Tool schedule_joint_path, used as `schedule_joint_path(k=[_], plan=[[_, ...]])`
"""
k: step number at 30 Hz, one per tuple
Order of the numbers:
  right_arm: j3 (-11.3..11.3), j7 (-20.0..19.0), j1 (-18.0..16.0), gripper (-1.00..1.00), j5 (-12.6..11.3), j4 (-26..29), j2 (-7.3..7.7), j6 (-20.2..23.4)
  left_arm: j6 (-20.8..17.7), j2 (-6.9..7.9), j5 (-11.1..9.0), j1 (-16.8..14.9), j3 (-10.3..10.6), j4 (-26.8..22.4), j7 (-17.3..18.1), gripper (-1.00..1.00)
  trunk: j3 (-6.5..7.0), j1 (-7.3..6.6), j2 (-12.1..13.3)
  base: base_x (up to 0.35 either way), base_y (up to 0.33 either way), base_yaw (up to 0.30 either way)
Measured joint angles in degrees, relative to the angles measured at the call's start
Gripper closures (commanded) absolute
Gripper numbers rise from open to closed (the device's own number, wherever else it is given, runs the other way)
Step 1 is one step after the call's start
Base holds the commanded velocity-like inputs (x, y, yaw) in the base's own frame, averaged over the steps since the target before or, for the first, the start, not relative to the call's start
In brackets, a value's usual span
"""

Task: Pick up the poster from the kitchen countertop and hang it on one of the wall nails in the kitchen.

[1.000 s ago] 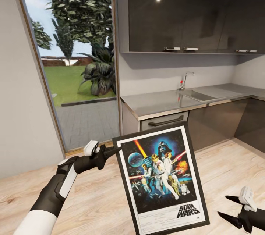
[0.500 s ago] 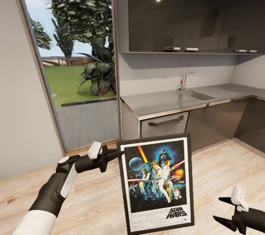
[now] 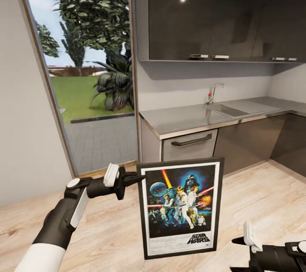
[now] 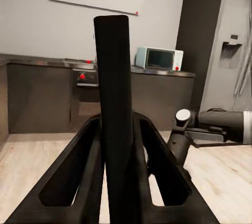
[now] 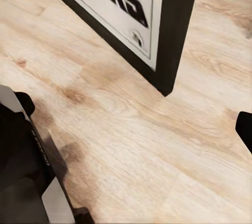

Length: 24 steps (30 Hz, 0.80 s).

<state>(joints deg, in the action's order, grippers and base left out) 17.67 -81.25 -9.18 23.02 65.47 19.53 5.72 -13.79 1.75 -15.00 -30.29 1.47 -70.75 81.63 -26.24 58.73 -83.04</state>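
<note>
The black-framed Star Wars poster (image 3: 180, 206) hangs upright in front of me, above the wooden floor. My left gripper (image 3: 138, 177) is shut on the frame's upper left edge. In the left wrist view that edge is a black bar (image 4: 113, 103) pinched between the fingers (image 4: 79, 166). My right gripper (image 3: 234, 256) is open, low and to the right of the poster, apart from it. The right wrist view looks at the poster's lower corner (image 5: 173, 24). The grey kitchen countertop (image 3: 187, 116) runs behind.
A sink (image 3: 231, 110) and chrome tap (image 3: 212, 92) sit in the countertop, dark wall cabinets (image 3: 212, 12) above, grey base cabinets (image 3: 191, 144) below. A tall glass door (image 3: 89, 72) stands left. A second counter with a microwave (image 4: 159, 58) lies across the room.
The poster has swung from tilted to upright and moved slightly further from the camera. The left gripper shifted a little right. The right gripper dropped lower and moved left.
</note>
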Motion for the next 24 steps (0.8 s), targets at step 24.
schedule_joint_path(k=[24], plan=[[-0.6, -2.4, -6.2, -1.0, 0.0, -0.2, 0.59, 0.1, -0.6, -0.01, -0.3, 0.0, 0.0, -4.3, 0.9, 1.0, 0.0, 0.0, 0.0, 0.0, 0.0, 0.0]])
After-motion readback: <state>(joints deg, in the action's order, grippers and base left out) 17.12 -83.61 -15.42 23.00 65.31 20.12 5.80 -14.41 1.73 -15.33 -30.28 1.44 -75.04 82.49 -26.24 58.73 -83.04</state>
